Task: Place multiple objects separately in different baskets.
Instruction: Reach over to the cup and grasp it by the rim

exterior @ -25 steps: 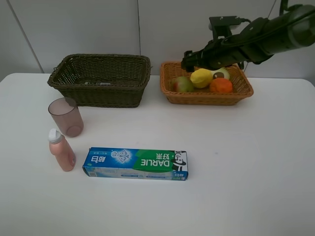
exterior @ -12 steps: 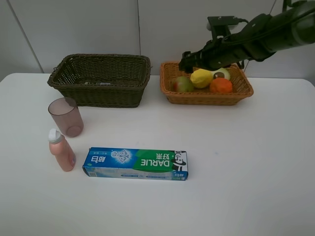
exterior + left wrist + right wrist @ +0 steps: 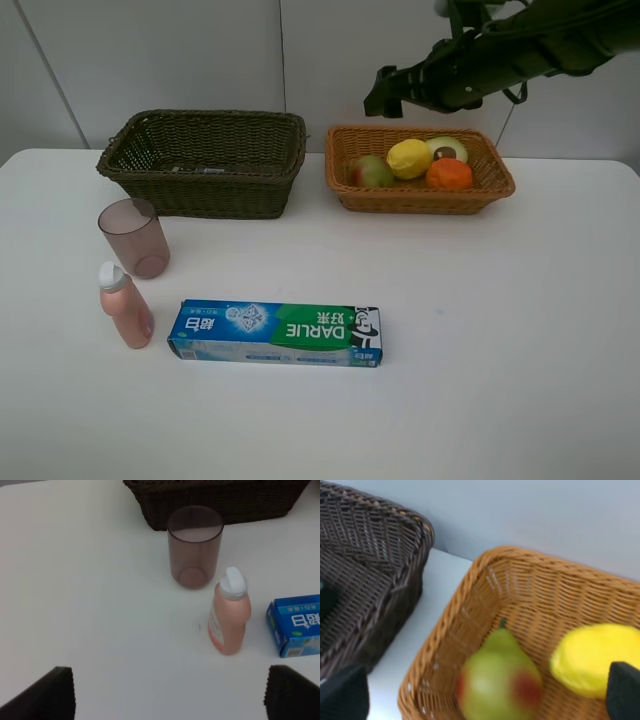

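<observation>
A pear (image 3: 370, 170), a lemon (image 3: 409, 158), a halved avocado (image 3: 447, 150) and an orange (image 3: 449, 174) lie in the light tan basket (image 3: 420, 200). High above its rear left corner hangs my right gripper (image 3: 385, 100), open and empty; its wrist view looks down on the pear (image 3: 500, 675) and lemon (image 3: 590, 660). On the table's left stand a mauve cup (image 3: 134, 237) and a pink bottle (image 3: 124, 306), with the toothpaste box (image 3: 275, 334) lying beside them. My left gripper (image 3: 172, 695) is open, short of the bottle (image 3: 229, 615) and cup (image 3: 194, 547).
The dark wicker basket (image 3: 205, 185) stands at the back left, behind the cup and a small gap away from the tan basket. White table surface stretches across the front and right. A wall closes off the back.
My right gripper has risen from just over the fruit in the tan basket to well above its rim. Nothing on the table has moved.
</observation>
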`<state>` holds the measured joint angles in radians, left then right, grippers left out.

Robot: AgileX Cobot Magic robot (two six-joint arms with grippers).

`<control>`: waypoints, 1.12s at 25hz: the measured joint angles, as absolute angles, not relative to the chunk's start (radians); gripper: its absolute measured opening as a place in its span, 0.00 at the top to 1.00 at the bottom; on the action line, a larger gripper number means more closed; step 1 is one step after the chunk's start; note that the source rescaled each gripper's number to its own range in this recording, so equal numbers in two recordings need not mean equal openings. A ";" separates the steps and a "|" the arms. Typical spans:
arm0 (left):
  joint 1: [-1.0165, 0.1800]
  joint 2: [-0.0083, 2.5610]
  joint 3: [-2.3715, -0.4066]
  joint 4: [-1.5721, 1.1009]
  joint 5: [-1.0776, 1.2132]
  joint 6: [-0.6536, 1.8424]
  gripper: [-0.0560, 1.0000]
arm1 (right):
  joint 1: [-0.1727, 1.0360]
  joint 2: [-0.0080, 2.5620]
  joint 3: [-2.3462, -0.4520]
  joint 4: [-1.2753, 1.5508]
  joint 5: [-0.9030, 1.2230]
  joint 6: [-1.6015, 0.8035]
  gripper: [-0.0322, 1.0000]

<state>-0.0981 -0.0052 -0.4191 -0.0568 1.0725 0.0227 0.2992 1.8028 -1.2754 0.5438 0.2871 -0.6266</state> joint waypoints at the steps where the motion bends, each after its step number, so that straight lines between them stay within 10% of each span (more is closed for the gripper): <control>1: -0.098 -0.005 -0.419 -0.057 1.073 0.023 0.00 | 0.299 1.788 -1.257 0.492 0.290 -0.574 0.00; 11: -0.098 -0.005 -0.419 -0.057 1.073 0.023 0.00 | 0.299 1.533 -1.055 0.011 0.380 -0.150 0.00; 28: -0.098 -0.005 -0.419 -0.057 1.073 0.023 0.00 | 0.297 1.034 -0.832 -0.027 0.652 -0.114 0.00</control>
<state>-0.0981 -0.0052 -0.4191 -0.0568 1.0725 0.0227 0.2971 1.0336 -0.8317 -0.0266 0.6520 -0.1142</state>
